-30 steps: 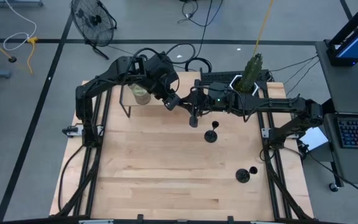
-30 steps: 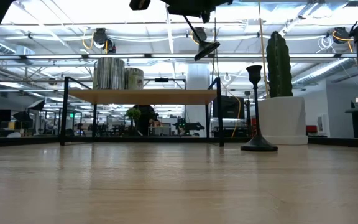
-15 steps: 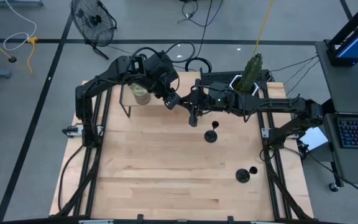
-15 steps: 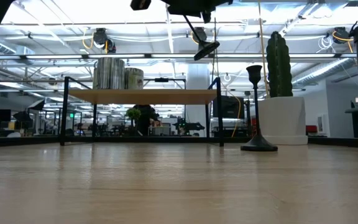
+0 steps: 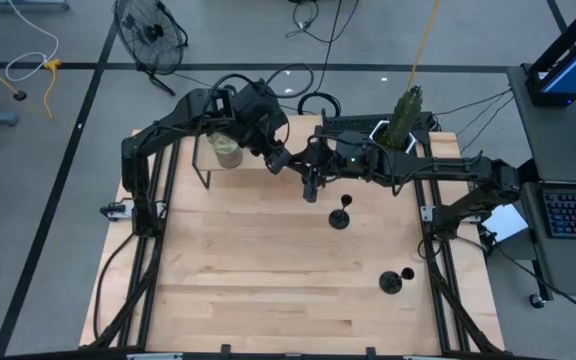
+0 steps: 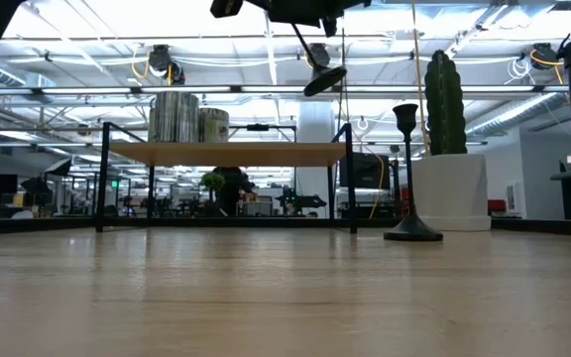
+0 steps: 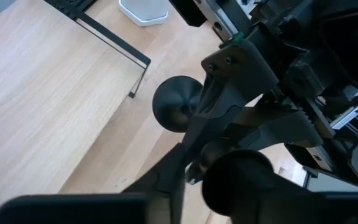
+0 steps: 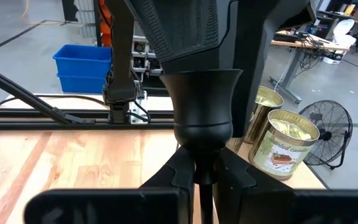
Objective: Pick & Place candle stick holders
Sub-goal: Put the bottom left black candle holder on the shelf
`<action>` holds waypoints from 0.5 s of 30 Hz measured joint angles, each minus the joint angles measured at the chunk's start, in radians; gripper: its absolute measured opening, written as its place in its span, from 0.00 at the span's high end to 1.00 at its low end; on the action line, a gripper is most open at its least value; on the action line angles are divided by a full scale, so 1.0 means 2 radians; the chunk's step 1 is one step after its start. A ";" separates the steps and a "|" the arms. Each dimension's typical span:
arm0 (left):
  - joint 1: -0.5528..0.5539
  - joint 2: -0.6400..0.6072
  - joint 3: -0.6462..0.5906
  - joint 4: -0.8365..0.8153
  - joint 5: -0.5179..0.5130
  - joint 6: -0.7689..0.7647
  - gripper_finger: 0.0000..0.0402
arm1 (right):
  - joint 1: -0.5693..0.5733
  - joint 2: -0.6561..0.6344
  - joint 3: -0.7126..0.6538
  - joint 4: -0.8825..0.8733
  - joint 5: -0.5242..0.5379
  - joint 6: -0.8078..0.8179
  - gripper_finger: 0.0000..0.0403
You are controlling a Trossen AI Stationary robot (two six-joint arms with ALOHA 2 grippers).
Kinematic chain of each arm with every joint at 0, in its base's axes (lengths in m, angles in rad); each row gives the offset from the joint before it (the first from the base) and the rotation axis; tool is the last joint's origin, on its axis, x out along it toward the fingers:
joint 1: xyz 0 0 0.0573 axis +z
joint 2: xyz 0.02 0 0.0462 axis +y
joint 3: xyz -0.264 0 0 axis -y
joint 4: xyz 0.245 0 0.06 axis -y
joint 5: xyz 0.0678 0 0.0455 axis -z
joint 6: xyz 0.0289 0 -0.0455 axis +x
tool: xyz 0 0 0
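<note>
Three black candle stick holders show. One (image 6: 310,58) is held in the air by my right gripper (image 5: 314,168), which is shut on it. Its cup (image 8: 204,99) is up and its round base (image 7: 176,102) is down. My left gripper (image 5: 282,160) is open right beside the right one, its fingers (image 8: 179,31) just beyond the cup. A second holder (image 5: 340,216) stands on its base on the table, also seen in the low view (image 6: 410,178). A third (image 5: 393,282) sits near the right front. My right gripper pinches the holder's thin stem just below the cup (image 8: 204,165) between its two fingers. The fingers come level from the table's right side and lie across the stem. The holder hangs tilted below them, its base (image 6: 324,79) lifted clear, high above the table.
A low wooden shelf (image 6: 226,154) on black legs stands at the far left with greenish-gold tins (image 5: 226,150) on it. A cactus in a white pot (image 6: 446,188) stands at the far right. The near half of the wooden table (image 5: 258,290) is bare but for the third holder.
My left gripper has edged toward the right gripper and the held holder's cup. The hanging holder has tipped a little, its base swinging slightly and lying flatter than before. It stays in the air.
</note>
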 joint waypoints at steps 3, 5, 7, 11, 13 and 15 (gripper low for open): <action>0.002 0.000 0.000 -0.001 0.000 0.000 0.67 | 0.000 0.000 0.000 0.000 0.000 0.000 0.95; 0.002 0.000 0.000 -0.002 -0.001 0.000 0.62 | 0.000 0.000 0.000 0.000 0.001 0.001 0.95; 0.003 0.000 0.000 -0.002 -0.001 0.000 0.58 | 0.000 0.000 0.000 -0.001 0.010 0.004 0.95; 0.008 -0.008 0.000 -0.004 0.002 0.000 0.51 | 0.000 0.000 0.001 0.000 0.011 0.005 0.95; 0.013 -0.017 0.000 -0.007 0.002 0.000 0.49 | 0.000 0.000 0.001 -0.001 0.012 0.005 0.95; 0.016 -0.024 0.000 -0.009 0.002 -0.001 0.48 | 0.000 0.000 0.001 -0.002 0.012 0.005 0.95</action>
